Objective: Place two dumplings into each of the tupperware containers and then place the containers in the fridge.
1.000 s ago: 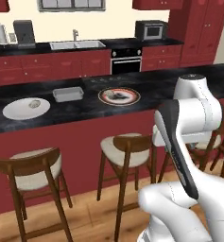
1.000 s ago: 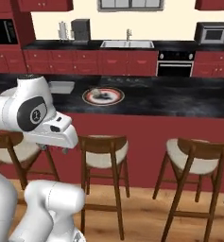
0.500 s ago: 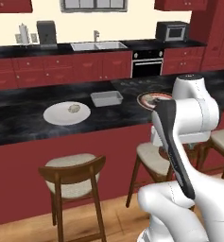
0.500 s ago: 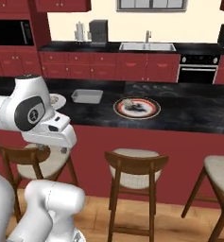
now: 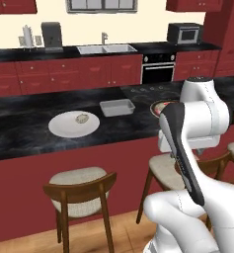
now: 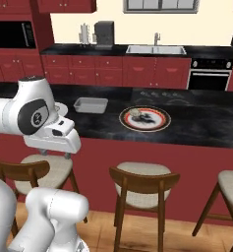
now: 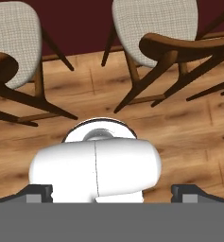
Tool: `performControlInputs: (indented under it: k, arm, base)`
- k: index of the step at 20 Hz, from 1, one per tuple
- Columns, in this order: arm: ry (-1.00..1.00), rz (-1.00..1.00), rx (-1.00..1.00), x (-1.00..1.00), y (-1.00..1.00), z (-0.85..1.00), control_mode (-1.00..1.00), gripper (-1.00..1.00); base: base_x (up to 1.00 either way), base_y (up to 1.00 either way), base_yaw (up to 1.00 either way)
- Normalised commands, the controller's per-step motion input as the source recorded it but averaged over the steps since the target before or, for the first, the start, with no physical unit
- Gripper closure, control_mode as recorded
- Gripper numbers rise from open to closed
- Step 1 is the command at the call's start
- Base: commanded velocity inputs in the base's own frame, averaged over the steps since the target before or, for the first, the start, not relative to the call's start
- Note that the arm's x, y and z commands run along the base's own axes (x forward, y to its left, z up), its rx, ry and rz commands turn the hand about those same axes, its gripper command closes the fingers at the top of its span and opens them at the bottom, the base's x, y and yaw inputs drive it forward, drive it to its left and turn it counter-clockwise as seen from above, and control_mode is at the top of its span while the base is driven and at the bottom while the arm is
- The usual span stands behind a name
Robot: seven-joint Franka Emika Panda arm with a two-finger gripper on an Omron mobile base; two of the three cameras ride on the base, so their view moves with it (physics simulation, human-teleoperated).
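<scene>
Gripper [image 7: 111,191] points straight down at the wood floor, tucked low in front of the robot's own body. Its two dark fingertips [image 7: 38,191] sit far apart at the bottom corners of the hand view, jaws spread wide, nothing between them. Below the hand: plank floor [image 7: 189,137] and two wooden stools with pale woven seats, one at the left [image 7: 9,42], one at the right [image 7: 156,33]; both are cut off by the picture's edges.

Further out, the dark speckled counter [image 5: 19,128] runs across in front of the arm, red panelling below it. On it, one tupperware container [image 5: 117,106], a shallow pale grey box; I cannot tell whether anything lies inside. From the right base view the same box [image 6: 91,104] sits left of a red-rimmed plate [image 6: 145,118]. That plate holds a pale lump and some darker bits, too small to name. In the left base view the red-rimmed plate [image 5: 160,106] is half hidden behind the white arm.

Left of the container, close beside it, a round white plate [image 5: 74,123] carries one dumpling [image 5: 82,118], small, beige-greenish, near the plate's middle. In the right base view the white plate is mostly covered by the arm's shoulder.

Back wall: sink [image 5: 106,48] with tap, black oven [image 5: 158,69], microwave [image 5: 183,33], dark red cabinets [image 5: 64,74]. Another stool [image 5: 79,197] stands under the counter's edge.
</scene>
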Motion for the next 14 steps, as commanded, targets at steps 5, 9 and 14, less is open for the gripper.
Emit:
performControlInputs:
  k: [5,9,14]
  arm:
    - [0.00,0.00,0.00,0.00,0.00,0.00,1.00,-1.00]
    - [0.00,0.00,0.00,0.00,0.00,0.00,1.00,-1.00]
    - [0.00,0.00,0.00,0.00,0.00,0.00,1.00,-1.00]
  base:
    - [0.69,0.49,0.00]
    - [0.62,0.76,0.13]
    - [0.86,0.57,0.14]
